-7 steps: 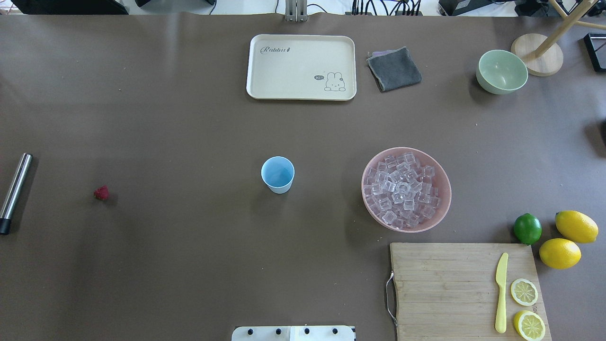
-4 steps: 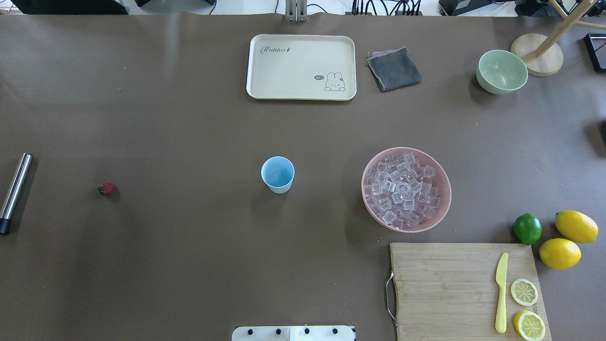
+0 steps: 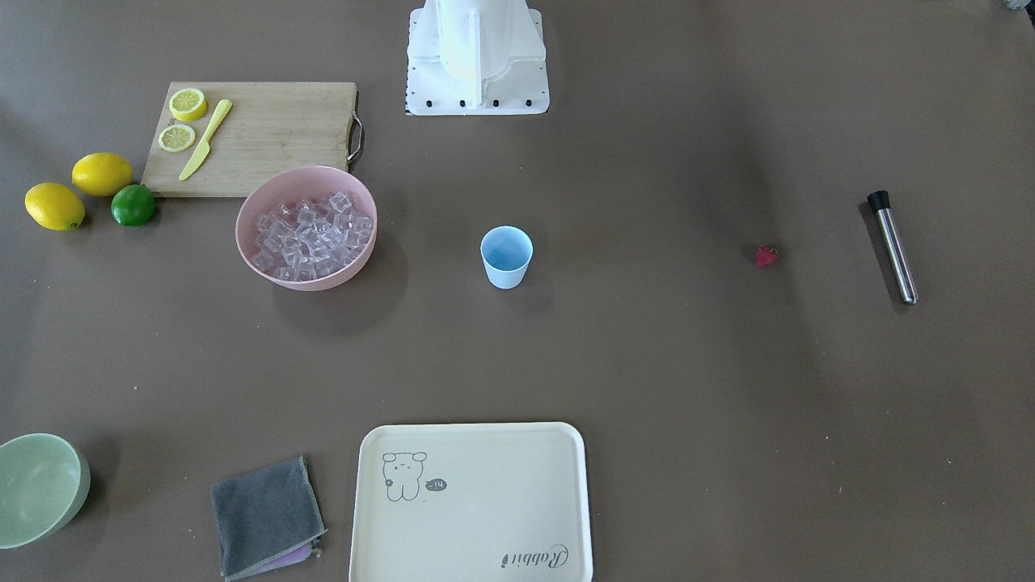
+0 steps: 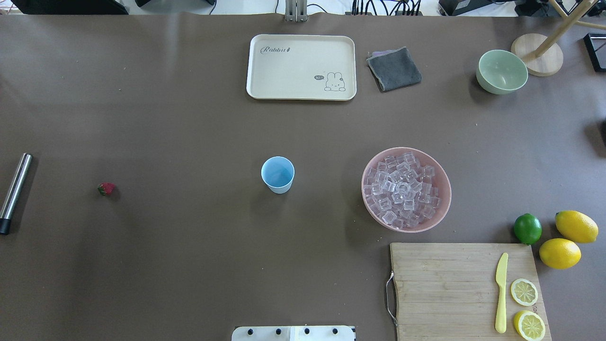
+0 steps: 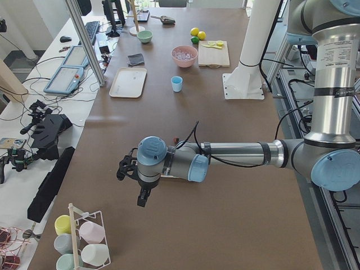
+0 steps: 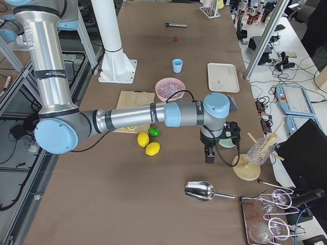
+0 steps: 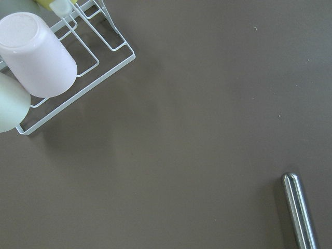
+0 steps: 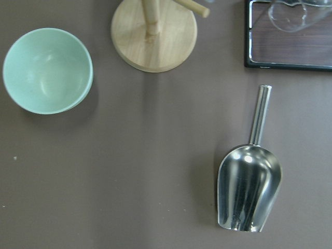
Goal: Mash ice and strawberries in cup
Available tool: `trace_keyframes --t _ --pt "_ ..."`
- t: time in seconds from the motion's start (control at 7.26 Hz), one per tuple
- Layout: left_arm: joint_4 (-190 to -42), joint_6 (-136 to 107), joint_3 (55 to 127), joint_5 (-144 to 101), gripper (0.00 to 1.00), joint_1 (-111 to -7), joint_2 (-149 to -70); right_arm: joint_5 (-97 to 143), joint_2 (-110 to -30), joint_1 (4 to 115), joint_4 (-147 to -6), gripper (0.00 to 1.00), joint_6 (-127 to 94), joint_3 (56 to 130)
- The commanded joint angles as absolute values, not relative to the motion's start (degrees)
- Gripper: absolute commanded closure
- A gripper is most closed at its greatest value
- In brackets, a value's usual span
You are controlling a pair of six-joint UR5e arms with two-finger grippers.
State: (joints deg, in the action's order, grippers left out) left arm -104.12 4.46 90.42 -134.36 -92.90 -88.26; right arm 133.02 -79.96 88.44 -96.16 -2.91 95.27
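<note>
Overhead exterior: found cup [image 4: 278, 174] empty, ice [image 4: 402, 189] in bowl [image 4: 442, 208], strawberry [image 4: 106, 189] on table [image 4: 189, 260]; could not tell aperture of left gripper [image 5: 142, 199], right gripper [image 6: 209, 157].

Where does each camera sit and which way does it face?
Overhead exterior: high at the robot's front, looking down on the cup; only its base plate shows.
Exterior front-facing: across the table, facing the robot; white pedestal shows.
Exterior left: table's left end; left arm near.
Exterior right: table's right end; right arm near.
Left wrist-mounted: down on rack and steel rod; robot unseen.
Right wrist-mounted: down on green bowl and scoop; robot unseen.
Shared: overhead and front-facing show cup, strawberry, ice.
</note>
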Motion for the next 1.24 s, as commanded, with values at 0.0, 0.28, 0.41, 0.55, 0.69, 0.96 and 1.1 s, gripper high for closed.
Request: trace_keyframes --t 0.0,0.28,0.41,0.55,0.69,0.96,1.1 --pt "-104.2 4.6 90.9 -134.6 0.01 -93.0 -88.1 132.8 -79.5 81.1 -97.5 0.0 -10.3 102.5" --pt "-104.3 4.7 91.0 -134.6 0.01 -93.0 -88.0 132.3 -78.7 70.8 -97.5 0.0 -24.5 107.8" --pt "-104.3 4.7 91.1 -134.7 0.01 -93.0 -88.0 132.5 -78.7 68.3 -97.5 0.0 -28.8 111.0" --pt "-104.3 4.7 91.1 -134.7 0.01 -93.0 -88.0 132.2 -78.9 64.8 -97.3 0.0 -34.8 114.4" --pt "-104.3 4.7 91.2 -134.7 0.01 -93.2 -87.9 131.0 -78.7 61.5 -95.5 0.0 -35.3 116.8" --pt "-104.4 4.9 91.2 -134.7 0.01 -93.3 -87.5 123.4 -78.4 53.0 -93.8 0.01 -36.3 119.3" --pt "-104.4 4.9 91.2 -134.7 0.01 -93.3 -87.4 119.0 -76.0 47.9 -92.8 0.01 -46.0 118.7"
